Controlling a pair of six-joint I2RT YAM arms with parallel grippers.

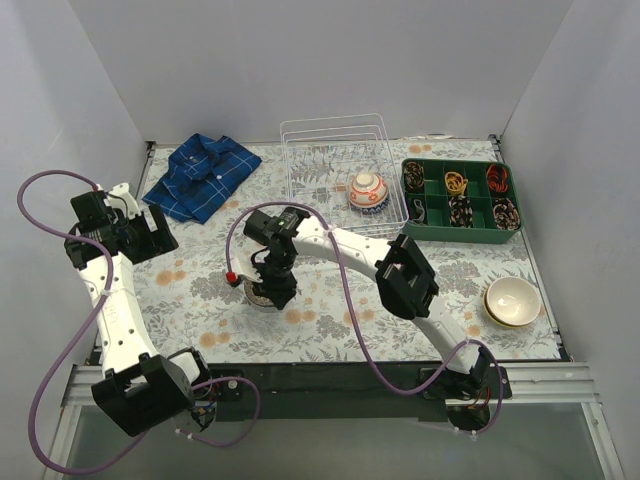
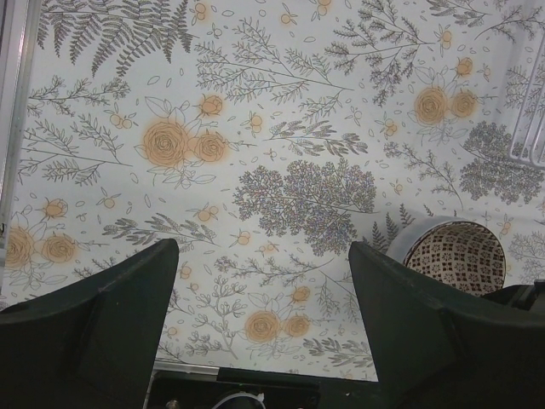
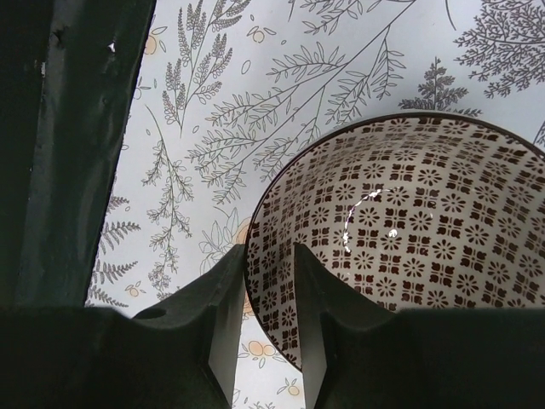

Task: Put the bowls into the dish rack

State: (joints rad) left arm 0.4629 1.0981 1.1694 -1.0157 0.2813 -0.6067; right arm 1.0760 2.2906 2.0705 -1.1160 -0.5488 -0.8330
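Working over a table draped in a pale, flat cloth printed with ferns and orange blooms. Aiming for the dish rack, a white thin-wire basket with raised see-through sides, standing at the far middle of the table and already carrying one glossy orange-and-white bowl near its front right corner. Leaving a cream bowl, smooth and round, waiting at the table's right edge, well apart from the rack.

Judging the step in hand as the pickup of the patterned bowl, a hard glazed round with a dark rim and a brown tile motif inside, sitting upright near the table's middle, in front of the rack. Closing on its thin wall with the right claw, one finger inside and one outside, not yet clamped on the rim. Next, probably needing a straight lift without tipping, then a carry forward and right over the rack's wire wall.

Holding the left claw spread wide and empty above bare cloth at the left.
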